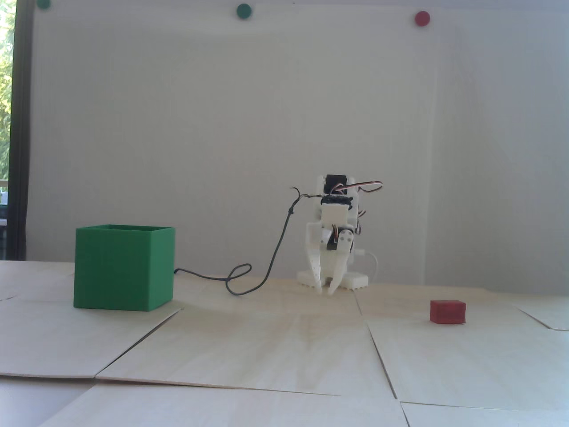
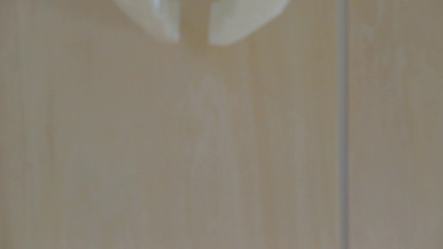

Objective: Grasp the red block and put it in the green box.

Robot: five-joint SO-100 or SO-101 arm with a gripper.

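In the fixed view the red block point(image 1: 447, 312) lies on the pale wooden table at the right. The green box point(image 1: 118, 271) stands at the left with its top open. Between them and farther back, the white arm sits folded, its gripper point(image 1: 326, 291) pointing down with the tips just above the table. Its fingers stand a narrow gap apart with nothing between them. The gripper is well left of the block and well right of the box. In the blurred wrist view the gripper point(image 2: 194, 42) shows at the top edge over bare wood. Block and box are out of that view.
A dark cable point(image 1: 275, 249) loops over the table from the arm towards the box. The table is made of wooden panels with seams point(image 2: 344, 119) between them. A white wall stands behind, with round green point(image 1: 243, 10) and red point(image 1: 422, 18) dots on it.
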